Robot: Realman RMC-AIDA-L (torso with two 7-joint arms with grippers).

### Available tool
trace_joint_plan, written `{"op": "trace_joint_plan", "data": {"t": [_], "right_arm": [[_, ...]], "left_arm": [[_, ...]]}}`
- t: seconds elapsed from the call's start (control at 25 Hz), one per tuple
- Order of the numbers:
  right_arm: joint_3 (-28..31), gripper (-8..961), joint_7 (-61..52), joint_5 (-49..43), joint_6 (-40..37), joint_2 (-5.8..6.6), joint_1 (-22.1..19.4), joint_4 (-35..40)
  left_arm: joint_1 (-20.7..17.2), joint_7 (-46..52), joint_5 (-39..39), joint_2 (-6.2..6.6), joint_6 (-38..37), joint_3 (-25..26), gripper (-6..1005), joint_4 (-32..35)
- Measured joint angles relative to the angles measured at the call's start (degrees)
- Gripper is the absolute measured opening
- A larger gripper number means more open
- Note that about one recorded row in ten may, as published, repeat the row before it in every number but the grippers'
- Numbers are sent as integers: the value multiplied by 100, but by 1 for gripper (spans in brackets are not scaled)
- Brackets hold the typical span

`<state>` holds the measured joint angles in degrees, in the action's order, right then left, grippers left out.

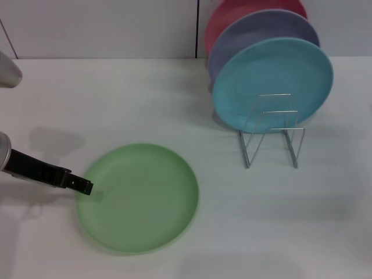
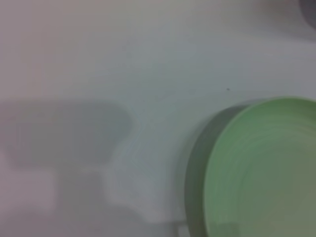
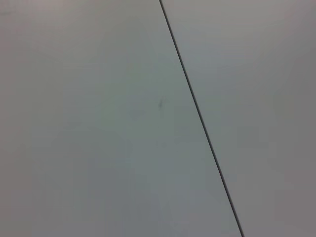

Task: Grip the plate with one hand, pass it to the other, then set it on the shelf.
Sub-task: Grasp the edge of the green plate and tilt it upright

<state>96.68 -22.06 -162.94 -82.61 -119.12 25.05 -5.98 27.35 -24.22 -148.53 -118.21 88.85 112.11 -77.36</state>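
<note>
The light green plate point(image 1: 138, 197) lies flat on the white table, front left of centre. My left gripper point(image 1: 81, 186) reaches in from the left edge, and its black tip is at the plate's left rim. In the left wrist view the plate point(image 2: 261, 173) fills the corner, with a dark shadow along its rim. The silver wire shelf point(image 1: 271, 136) stands at the right, its front loops bare. My right gripper is out of view. The right wrist view shows only a plain pale surface with a thin dark seam point(image 3: 197, 108).
A turquoise plate point(image 1: 273, 84), a lavender plate point(image 1: 261, 35) and a red plate point(image 1: 238, 14) stand on edge in the back of the rack. White table point(image 1: 116, 99) stretches between the green plate and the rack. A wall runs behind.
</note>
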Motion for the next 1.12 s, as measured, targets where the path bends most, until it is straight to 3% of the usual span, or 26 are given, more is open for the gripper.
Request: {"op": "trace_joint_plan", "data": {"t": [1.12], "right_arm": [[0,650,0,9,10,17,53,0]], "left_arm": [[205,-38,-10,9,-333,-147,777,683]]}}
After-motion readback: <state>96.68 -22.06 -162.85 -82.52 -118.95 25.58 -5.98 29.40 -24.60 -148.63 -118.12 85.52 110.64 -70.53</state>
